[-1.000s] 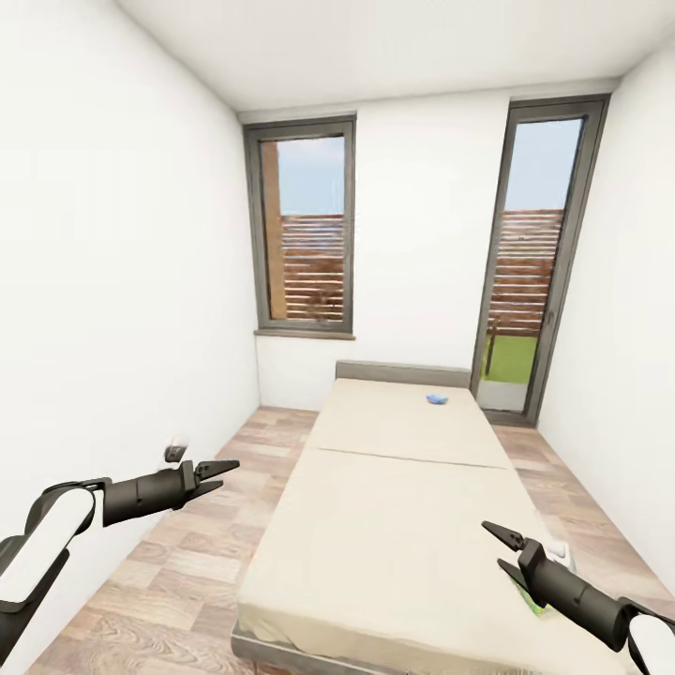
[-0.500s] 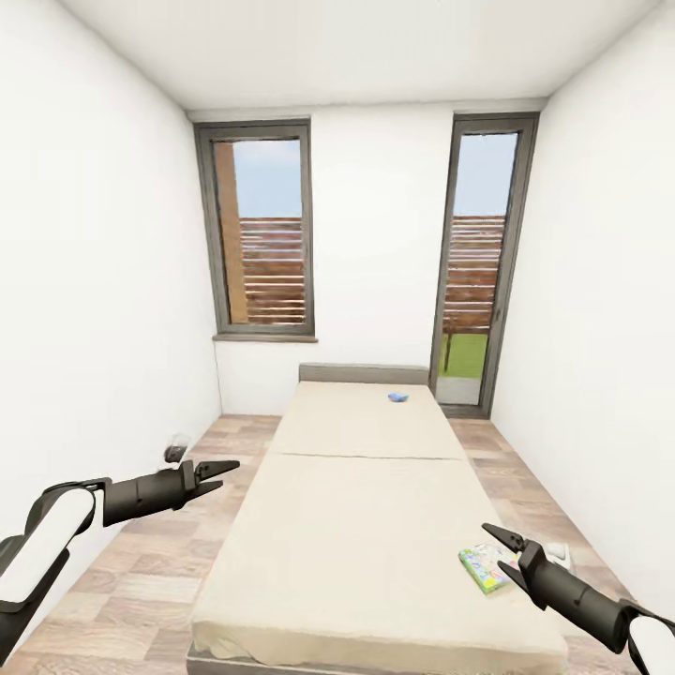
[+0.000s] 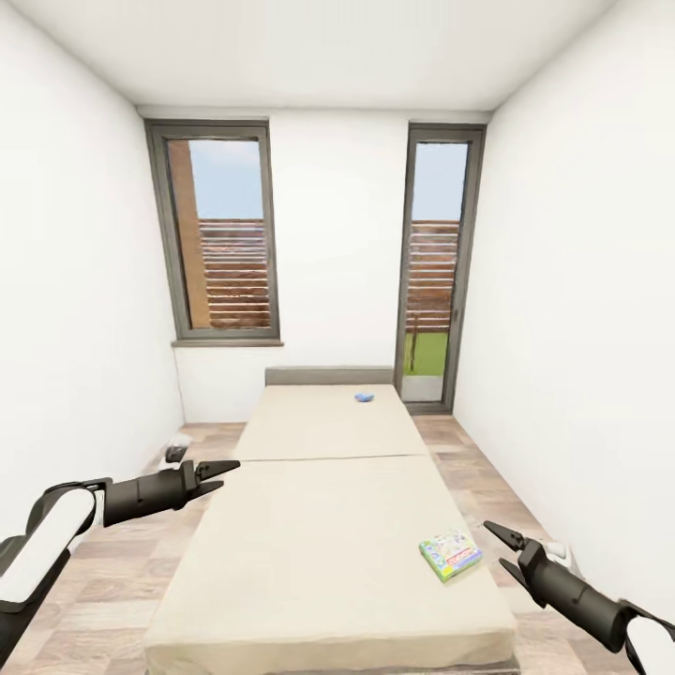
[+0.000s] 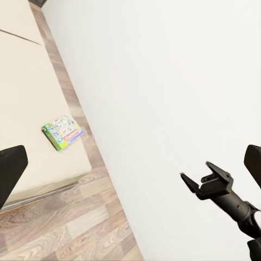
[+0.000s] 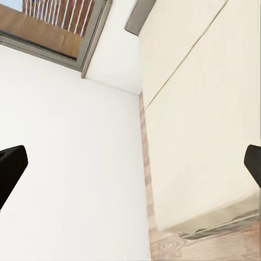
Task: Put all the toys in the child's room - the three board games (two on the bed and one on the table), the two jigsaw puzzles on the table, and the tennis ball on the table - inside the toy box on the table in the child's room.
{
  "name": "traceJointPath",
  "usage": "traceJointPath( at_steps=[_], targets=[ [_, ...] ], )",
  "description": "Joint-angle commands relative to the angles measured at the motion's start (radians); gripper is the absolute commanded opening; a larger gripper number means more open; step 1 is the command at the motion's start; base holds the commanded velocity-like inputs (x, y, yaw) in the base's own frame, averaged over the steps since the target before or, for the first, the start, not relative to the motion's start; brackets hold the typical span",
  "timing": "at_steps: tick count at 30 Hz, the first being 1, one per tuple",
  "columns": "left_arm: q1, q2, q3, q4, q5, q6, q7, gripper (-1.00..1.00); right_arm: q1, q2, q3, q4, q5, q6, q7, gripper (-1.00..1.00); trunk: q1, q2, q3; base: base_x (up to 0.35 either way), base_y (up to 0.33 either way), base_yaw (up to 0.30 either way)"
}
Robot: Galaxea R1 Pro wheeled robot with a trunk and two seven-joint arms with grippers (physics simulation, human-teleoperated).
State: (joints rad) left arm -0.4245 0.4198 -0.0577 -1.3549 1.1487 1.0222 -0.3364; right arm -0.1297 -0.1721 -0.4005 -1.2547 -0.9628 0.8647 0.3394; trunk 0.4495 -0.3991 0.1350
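The black fingers of the left gripper (image 3: 220, 473) and the right gripper (image 3: 504, 551) are spread apart, holding nothing, one on each side of the low cream bed (image 3: 309, 525). A flat green-white board game box with a red banner (image 3: 451, 554) lies on the near right part of the bed, close to the right gripper. A small blue board game box (image 3: 365, 397) lies at the far end, near the tall grey-framed glass door (image 3: 433, 272).

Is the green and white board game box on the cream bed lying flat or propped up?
Flat: the green-white board game box rests face-up on the cream bed, near its right edge.
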Motion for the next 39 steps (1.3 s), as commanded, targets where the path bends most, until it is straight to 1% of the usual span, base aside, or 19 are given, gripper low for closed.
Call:
traceJointPath(
  at_steps=[1,4,6,14,39],
  targets=[
    [0.000,0.000,-0.001,0.000,-0.007,0.001,-0.009,1.00,-0.001,0.000,0.000,0.000,0.004,-0.019,0.008,1.00,0.000,-0.001,0.000,0.000,-0.105,-0.057],
    [0.000,-0.001,-0.008,0.000,-0.009,0.001,-0.009,1.00,-0.001,0.000,0.002,0.000,0.003,-0.047,0.011,1.00,0.000,-0.001,0.000,0.000,-0.105,-0.030],
    [0.000,-0.002,-0.021,0.000,-0.015,0.000,-0.009,1.00,-0.001,0.000,0.003,0.000,0.003,-0.056,0.011,1.00,0.000,-0.001,0.000,0.000,-0.105,-0.015],
    [-0.001,-0.005,-0.038,0.000,-0.023,0.000,-0.008,1.00,-0.001,0.000,0.006,0.001,0.003,-0.065,0.012,1.00,0.000,-0.001,-0.003,0.000,-0.105,-0.004],
    [0.000,-0.006,-0.040,0.000,-0.024,-0.001,-0.009,1.00,-0.001,-0.003,0.006,0.002,0.004,-0.065,0.012,1.00,0.000,-0.001,-0.042,0.000,-0.105,0.000]
  ],
)
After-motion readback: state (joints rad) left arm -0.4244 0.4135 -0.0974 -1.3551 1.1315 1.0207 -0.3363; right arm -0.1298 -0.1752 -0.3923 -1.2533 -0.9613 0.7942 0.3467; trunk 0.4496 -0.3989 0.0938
